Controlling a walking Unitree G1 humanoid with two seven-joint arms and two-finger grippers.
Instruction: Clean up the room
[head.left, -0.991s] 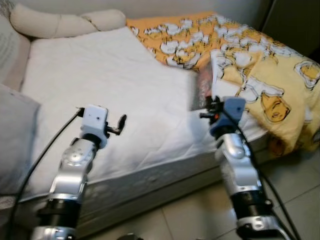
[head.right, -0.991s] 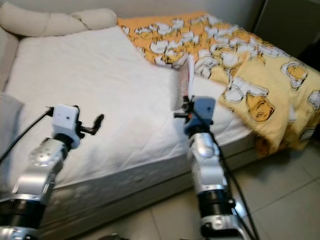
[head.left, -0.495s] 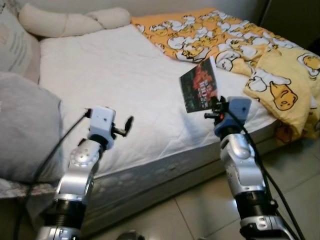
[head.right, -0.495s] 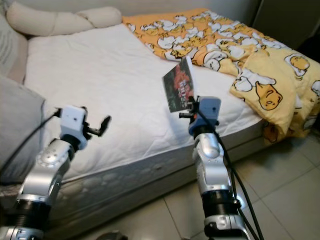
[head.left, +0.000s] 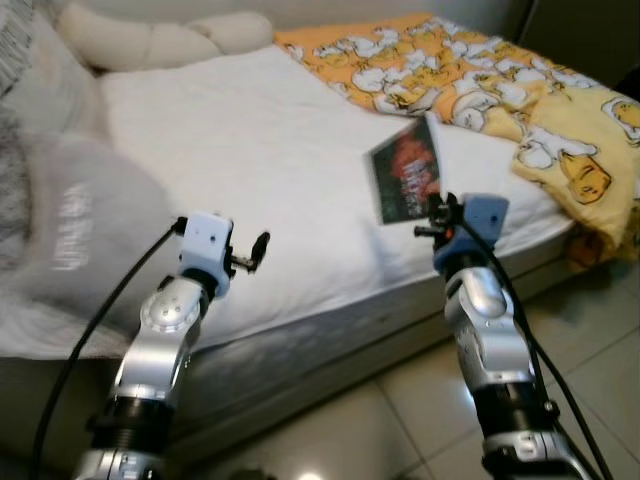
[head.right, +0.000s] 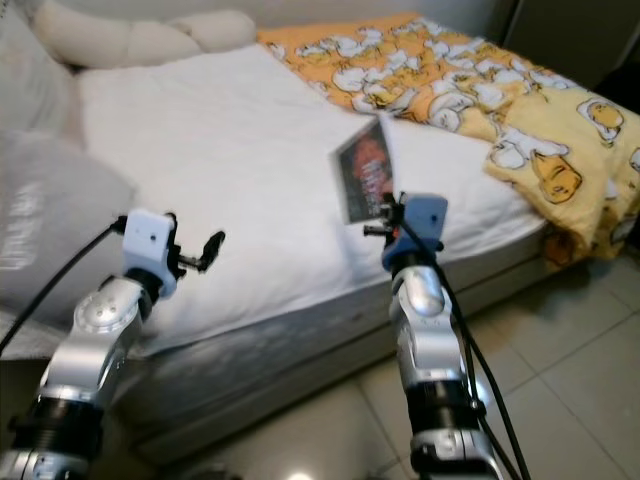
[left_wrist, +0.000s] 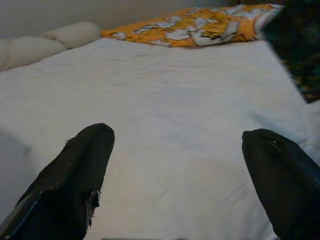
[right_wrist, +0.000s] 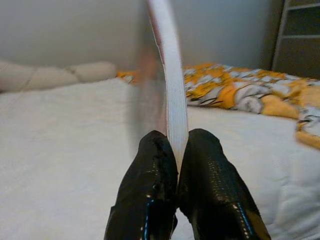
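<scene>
Right gripper (right_wrist: 176, 150) is clamped on the book's (head.right: 364, 178) bottom edge, book standing upright above the fingers over the bed (head.left: 250, 150). Probably carry it level. Left gripper (left_wrist: 175, 165) is spread, empty.

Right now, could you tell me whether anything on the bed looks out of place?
Yes: the duvet lies rumpled at the bed's far right, spilling over the edge, leaving the mattress bare. The right end effector grips a book upright above it.

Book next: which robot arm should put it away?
Right, probably. The right tool is shut on the book, holding it upright above the bed. The left tool is open and holds nothing.
</scene>
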